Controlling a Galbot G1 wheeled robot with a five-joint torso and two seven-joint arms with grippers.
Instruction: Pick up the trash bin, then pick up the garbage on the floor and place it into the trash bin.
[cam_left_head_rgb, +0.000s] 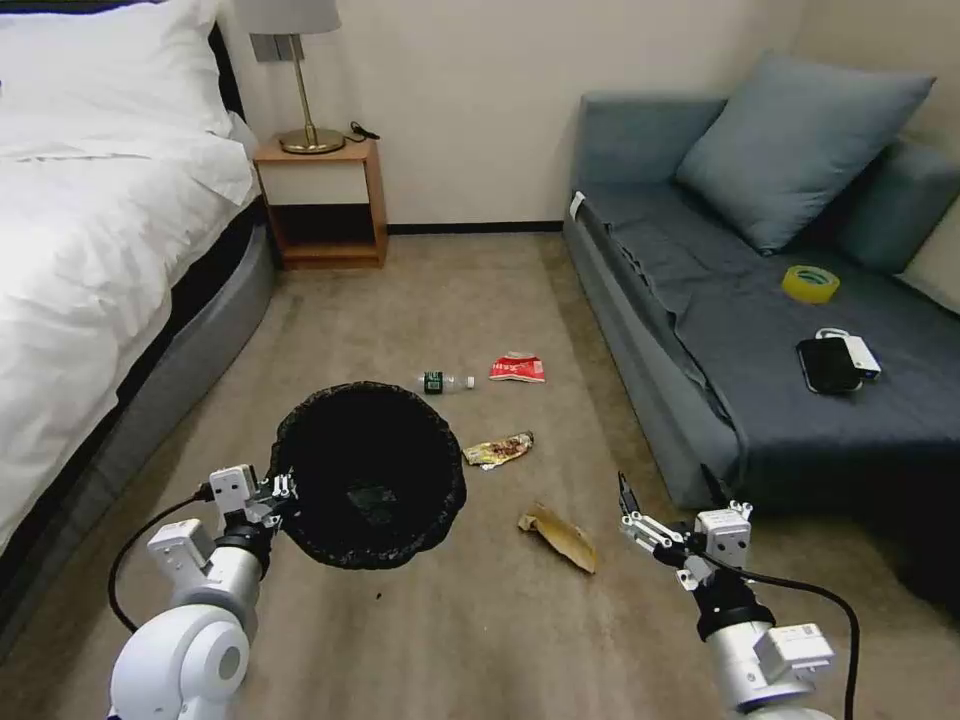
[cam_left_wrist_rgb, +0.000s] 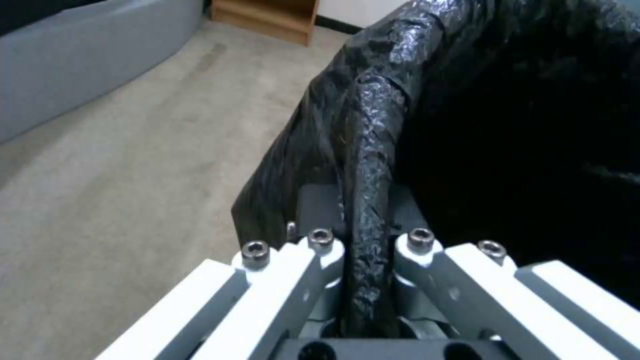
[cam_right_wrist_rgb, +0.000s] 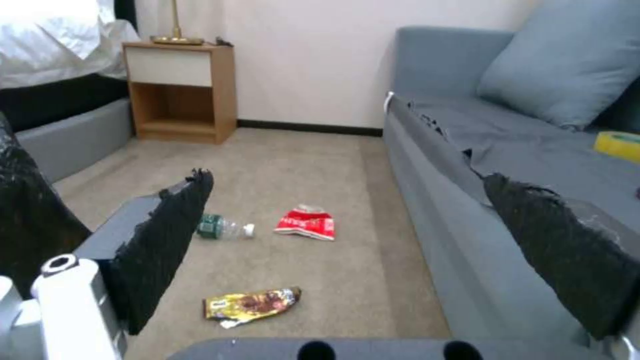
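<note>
Four litter pieces lie ahead on the floor, the paper bag nearest the right gripper, jaws released; left gripper grasps the bin rim.

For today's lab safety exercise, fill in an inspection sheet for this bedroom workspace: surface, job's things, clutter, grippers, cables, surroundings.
Surface: beige carpet floor.
Job's things: trash bin held up; bottle, red packet, yellow wrapper, brown paper bag on floor.
Clutter: tape roll, phone on sofa.
Grippers: left gripper clamps bin rim; right gripper open, empty.
Cables: black cables on both wrists.
Surroundings: bed, nightstand, sofa.
</note>
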